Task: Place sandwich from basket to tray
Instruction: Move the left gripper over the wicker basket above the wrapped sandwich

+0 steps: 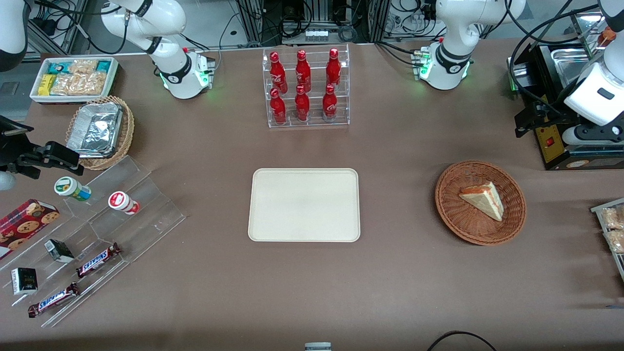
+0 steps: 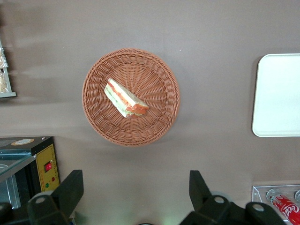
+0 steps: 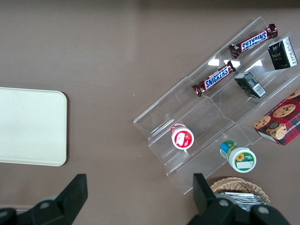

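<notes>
The sandwich [image 1: 482,199] [image 2: 125,98], a pale bread wedge with red-orange and green filling, lies in the reddish-brown wicker basket [image 1: 453,214] [image 2: 159,79] toward the working arm's end of the table. The cream tray [image 1: 304,204] [image 2: 279,93] sits flat at the table's middle with nothing on it. My left gripper [image 1: 529,119] [image 2: 135,187] hangs high above the table, farther from the front camera than the basket. Its fingers [image 2: 70,187] stand wide open with only bare tabletop between them.
A black appliance with a red switch [image 1: 555,141] [image 2: 42,164] stands close to the gripper. A clear rack of red bottles [image 1: 306,87] stands farther back than the tray. Snack packets [image 1: 612,224] lie near the basket. A stepped acrylic stand [image 1: 97,234] and foil-filled tan basket [image 1: 100,131] sit toward the parked arm's end.
</notes>
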Available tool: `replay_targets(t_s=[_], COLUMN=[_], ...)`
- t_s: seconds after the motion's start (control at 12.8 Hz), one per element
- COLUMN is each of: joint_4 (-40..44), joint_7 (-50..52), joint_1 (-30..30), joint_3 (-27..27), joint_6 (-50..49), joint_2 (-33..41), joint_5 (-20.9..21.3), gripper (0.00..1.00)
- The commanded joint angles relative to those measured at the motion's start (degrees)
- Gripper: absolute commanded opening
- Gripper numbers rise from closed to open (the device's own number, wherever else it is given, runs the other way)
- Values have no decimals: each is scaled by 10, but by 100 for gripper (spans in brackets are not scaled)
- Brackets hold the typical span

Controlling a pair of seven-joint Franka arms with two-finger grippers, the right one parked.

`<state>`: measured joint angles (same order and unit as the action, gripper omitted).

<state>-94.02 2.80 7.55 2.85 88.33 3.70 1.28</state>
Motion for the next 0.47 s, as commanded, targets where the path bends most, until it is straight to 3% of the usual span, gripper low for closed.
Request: replay_targets(t_s=[0.0,0.39], joint_4=[5,7], joint_7=[19,19], joint_1=[4,-4], joint_3=[-2,2], joint_6=[-1,-3], joint_2=[7,3], joint_5=[0,-12], gripper=[100,100])
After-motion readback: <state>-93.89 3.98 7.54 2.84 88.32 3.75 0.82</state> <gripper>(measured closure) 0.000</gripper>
